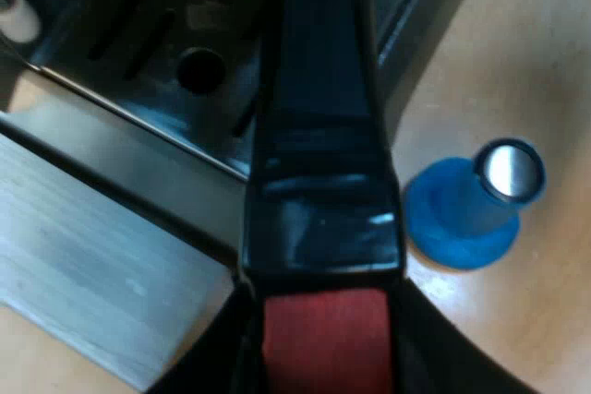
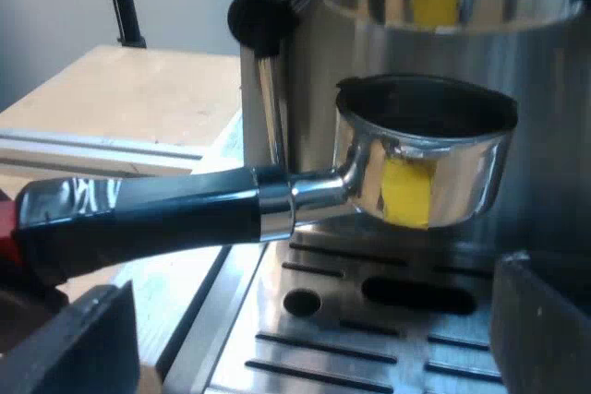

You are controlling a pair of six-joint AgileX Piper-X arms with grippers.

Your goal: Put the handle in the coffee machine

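Note:
The metal holder [image 2: 420, 159] hangs level over the espresso machine's drip tray [image 2: 369, 339], its empty basket just under the machine's head. Its dark handle [image 1: 319, 163] runs out to the red end [image 1: 328, 339]. My left gripper [image 1: 323, 348] is shut on that handle, with a black finger on each side of the red end. My right gripper [image 2: 314, 339] is low over the drip tray beneath the holder, open and wide, with nothing between its fingers [image 2: 78, 339].
A blue tamper [image 1: 466, 214] with a metal top stands on the wooden table beside the machine's base. The steam wand [image 2: 268, 108] with its black knob hangs close behind the handle. A pale board [image 1: 92, 292] lies by the tray's edge.

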